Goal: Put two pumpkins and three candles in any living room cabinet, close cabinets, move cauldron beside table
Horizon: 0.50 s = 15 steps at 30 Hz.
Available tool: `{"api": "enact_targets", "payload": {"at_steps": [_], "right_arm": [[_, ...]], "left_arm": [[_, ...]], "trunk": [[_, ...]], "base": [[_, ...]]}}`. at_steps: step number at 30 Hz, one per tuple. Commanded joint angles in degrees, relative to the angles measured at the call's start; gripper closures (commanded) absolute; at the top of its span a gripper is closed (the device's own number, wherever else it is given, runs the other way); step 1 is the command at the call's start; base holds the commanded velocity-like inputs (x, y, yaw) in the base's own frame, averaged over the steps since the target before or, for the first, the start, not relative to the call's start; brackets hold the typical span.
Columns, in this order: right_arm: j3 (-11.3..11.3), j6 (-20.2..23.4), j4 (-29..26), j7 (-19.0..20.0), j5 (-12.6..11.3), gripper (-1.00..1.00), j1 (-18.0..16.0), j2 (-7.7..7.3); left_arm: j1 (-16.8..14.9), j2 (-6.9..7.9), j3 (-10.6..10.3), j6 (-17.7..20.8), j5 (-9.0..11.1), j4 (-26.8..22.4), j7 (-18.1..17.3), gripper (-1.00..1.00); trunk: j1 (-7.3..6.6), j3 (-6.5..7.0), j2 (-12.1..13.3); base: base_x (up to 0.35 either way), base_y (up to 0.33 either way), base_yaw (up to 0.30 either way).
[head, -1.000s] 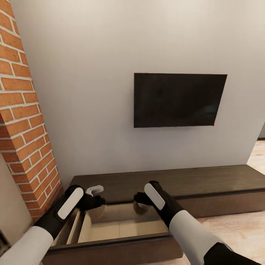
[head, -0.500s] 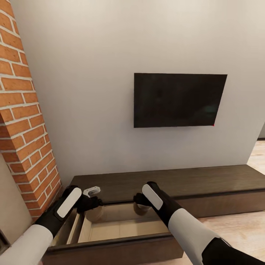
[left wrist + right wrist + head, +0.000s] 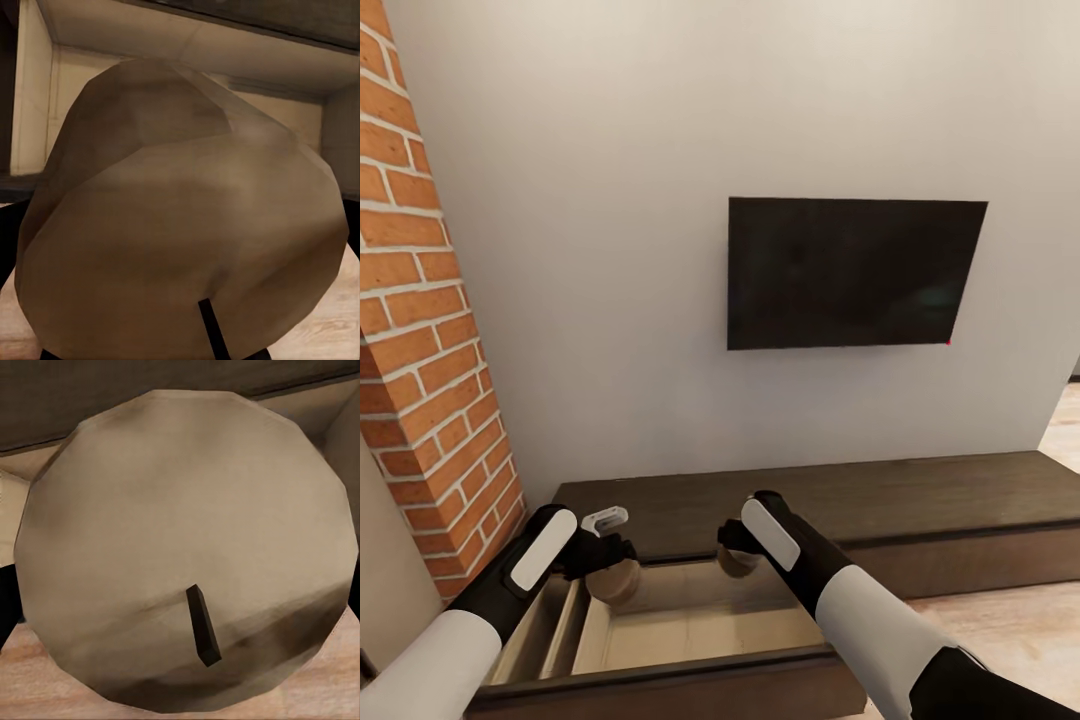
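Two candles [image 3: 180,225] [image 3: 184,547] with dark wicks [image 3: 202,626]; head view adds the open cabinet [image 3: 660,685].

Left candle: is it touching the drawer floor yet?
Apart. The head view shows the left gripper holding the candle over the open drawer, with pale drawer floor visible below it.

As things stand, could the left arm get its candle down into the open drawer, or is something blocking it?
Probably yes: the left gripper holds its candle over the open drawer, whose pale floor looks bare beneath.
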Motion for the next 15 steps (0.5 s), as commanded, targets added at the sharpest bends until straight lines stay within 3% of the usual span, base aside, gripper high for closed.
{"api": "enact_targets", "payload": {"at_steps": [1, 6, 15], "right_arm": [[0.1, 0.1, -0.1, -0.5, -0.4, 1.00, -0.1, 0.00], [0.1, 0.1, -0.2, -0.4, -0.4, 1.00, -0.1, 0.00], [0.1, -0.4, -0.5, 0.9, -0.3, 1.00, -0.1, 0.00]], "left_arm": [[-0.1, 0.08, -0.2, 0.0, 0.5, -0.1, 0.6, 1.00], [-0.1, 0.11, -0.2, 0.0, 0.5, -0.1, 0.6, 1.00], [-0.1, 0.19, -0.1, 0.0, 0.6, -0.1, 0.6, 1.00]], "trunk": [[0.03, -0.07, 0.0], [0.03, -0.07, 0.0], [0.03, -0.07, 0.0]], "base": [[0.299, 0.000, 0.000], [0.209, 0.000, 0.000], [0.017, 0.000, 0.000]]}}
